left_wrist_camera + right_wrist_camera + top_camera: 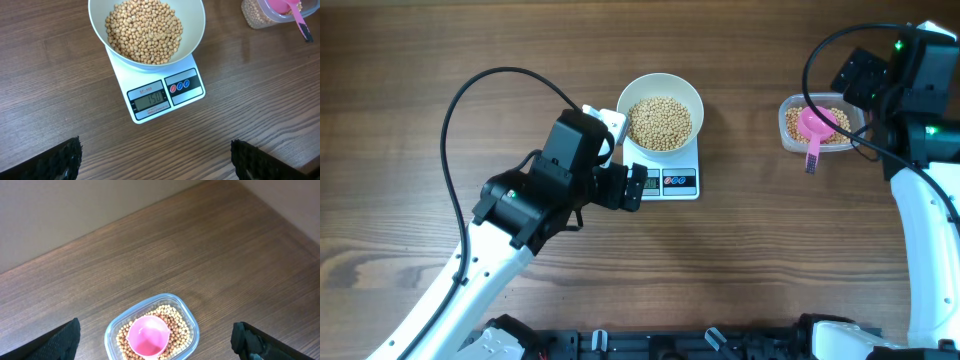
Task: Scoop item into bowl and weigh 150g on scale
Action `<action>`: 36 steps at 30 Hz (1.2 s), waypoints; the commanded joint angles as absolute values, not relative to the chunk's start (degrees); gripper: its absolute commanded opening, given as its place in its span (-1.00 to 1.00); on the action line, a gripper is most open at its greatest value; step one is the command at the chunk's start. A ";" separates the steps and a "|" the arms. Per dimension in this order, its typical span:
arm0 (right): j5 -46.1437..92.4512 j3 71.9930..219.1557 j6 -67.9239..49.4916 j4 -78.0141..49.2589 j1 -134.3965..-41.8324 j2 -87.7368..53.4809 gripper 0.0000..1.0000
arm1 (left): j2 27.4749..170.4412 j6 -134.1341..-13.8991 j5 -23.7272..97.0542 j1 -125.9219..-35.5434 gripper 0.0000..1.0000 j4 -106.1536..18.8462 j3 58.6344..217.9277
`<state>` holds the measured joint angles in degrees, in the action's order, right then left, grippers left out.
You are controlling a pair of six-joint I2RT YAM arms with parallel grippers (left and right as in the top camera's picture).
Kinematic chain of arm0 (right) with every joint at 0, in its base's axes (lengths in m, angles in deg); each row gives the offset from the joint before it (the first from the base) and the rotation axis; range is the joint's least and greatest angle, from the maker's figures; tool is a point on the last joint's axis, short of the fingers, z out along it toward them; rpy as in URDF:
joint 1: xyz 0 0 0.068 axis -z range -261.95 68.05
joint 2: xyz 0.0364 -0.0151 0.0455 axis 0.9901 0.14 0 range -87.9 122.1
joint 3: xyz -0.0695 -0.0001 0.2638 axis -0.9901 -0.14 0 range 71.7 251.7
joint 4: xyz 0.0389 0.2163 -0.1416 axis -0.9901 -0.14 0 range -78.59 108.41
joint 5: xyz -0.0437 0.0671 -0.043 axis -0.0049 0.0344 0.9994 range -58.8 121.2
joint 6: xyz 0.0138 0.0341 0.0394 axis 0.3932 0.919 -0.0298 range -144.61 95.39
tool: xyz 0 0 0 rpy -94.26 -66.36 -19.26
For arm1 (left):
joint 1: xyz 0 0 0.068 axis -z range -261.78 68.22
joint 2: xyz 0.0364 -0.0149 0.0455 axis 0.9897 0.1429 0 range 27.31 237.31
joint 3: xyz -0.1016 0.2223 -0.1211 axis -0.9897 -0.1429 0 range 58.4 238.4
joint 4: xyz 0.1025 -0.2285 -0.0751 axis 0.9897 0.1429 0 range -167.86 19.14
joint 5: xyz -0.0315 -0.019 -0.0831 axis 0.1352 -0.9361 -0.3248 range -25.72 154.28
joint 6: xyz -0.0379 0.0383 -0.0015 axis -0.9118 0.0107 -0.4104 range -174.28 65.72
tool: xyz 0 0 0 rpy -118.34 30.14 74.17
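The white bowl [692, 92] stands on the small white scale [675, 183], filled with tan beans [660, 122]. In the left wrist view the bowl [197, 30] holds the beans [145, 27], and the display [148, 100] on the scale [122, 70] reads 150. My left gripper [636, 187] [156, 167] hovers open just left of the scale's front, nothing between its fingers. My right gripper [863, 72] [155, 342] hangs open above the clear tub, holding nothing.
A clear plastic tub [790, 125] [112, 330] at the right holds more beans [177, 325] and a pink scoop [815, 127] [147, 336], its handle sticking out over the front rim. Black cables arc above both arms.
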<state>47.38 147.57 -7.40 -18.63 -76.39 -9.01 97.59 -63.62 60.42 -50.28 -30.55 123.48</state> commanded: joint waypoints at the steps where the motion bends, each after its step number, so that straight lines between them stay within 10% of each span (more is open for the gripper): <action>1: 48.78 148.19 -8.08 -18.50 -76.26 -9.53 0.99 | 97.50 -64.15 61.17 -50.01 1.00 -30.66 123.22; 36: 48.78 140.62 -8.84 -27.28 -76.26 -31.26 0.99 | 97.50 -64.15 61.14 -50.01 1.00 -30.66 123.22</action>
